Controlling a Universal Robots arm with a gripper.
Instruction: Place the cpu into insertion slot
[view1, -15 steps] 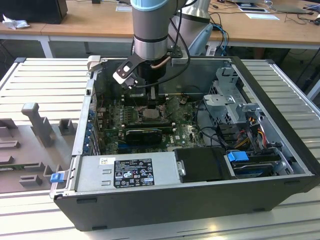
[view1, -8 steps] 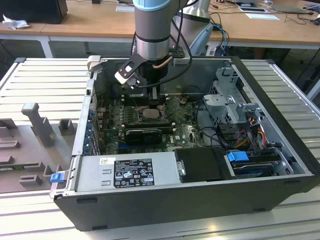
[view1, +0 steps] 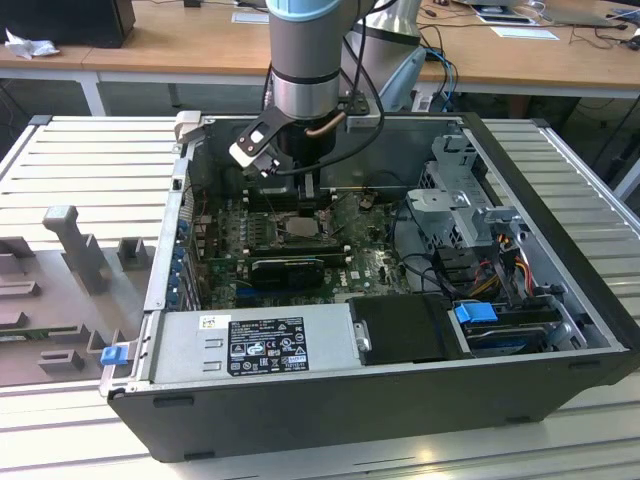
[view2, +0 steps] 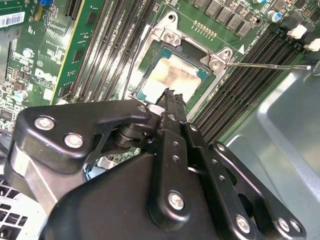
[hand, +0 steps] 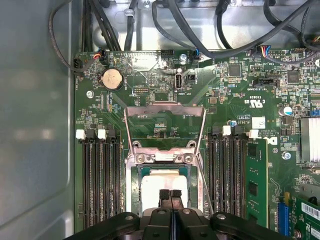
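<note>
The cpu (hand: 156, 187) (view2: 175, 75), a pale silver square, lies flat inside the insertion slot (hand: 134, 180) (view2: 150, 50) on the green motherboard; in the exterior view the cpu (view1: 300, 227) shows just below the arm's tool. The slot's metal cover plate (hand: 164, 114) is swung up and its thin lever (view2: 265, 65) stands free to one side. My gripper (hand: 170, 196) (view2: 171, 95) (view1: 308, 192) hangs right over the chip's edge, its two black fingers pressed together with nothing between them. Whether the tips touch the chip cannot be told.
Long black memory slots (hand: 100, 180) (hand: 227, 175) flank the socket on both sides. Cables (hand: 215, 30) run along the case wall. In the exterior view a grey power supply (view1: 255, 343), a black box (view1: 405, 327) and a drive cage (view1: 465, 205) crowd the case.
</note>
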